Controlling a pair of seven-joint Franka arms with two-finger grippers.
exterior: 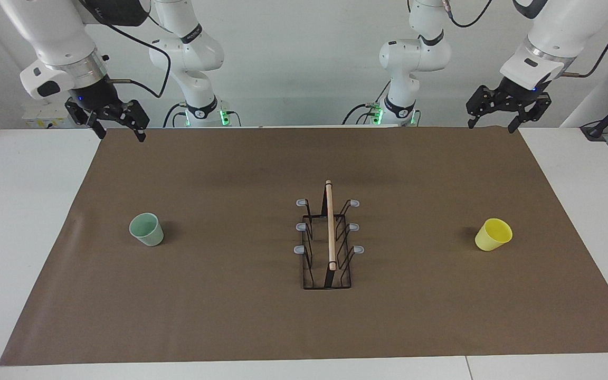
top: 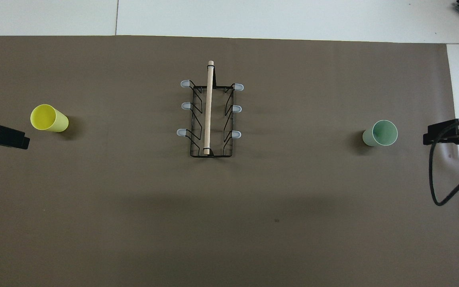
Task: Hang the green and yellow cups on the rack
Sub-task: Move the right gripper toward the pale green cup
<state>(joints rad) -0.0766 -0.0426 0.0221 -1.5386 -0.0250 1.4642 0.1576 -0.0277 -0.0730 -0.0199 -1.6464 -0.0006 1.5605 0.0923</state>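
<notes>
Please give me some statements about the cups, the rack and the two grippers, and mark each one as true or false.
1. Both cups stand upright on the brown mat. True: the green cup and the yellow cup stand mouth up on the mat.
2. The yellow cup hangs on a prong. False: the rack holds no cup.
3. The rack stands between the two cups. True.
4. The left gripper holds the yellow cup. False: the left gripper is open, raised at the mat's edge near its base.
5. The green cup is toward the left arm's end. False: it is toward the right arm's end, where the right gripper hangs open.
</notes>
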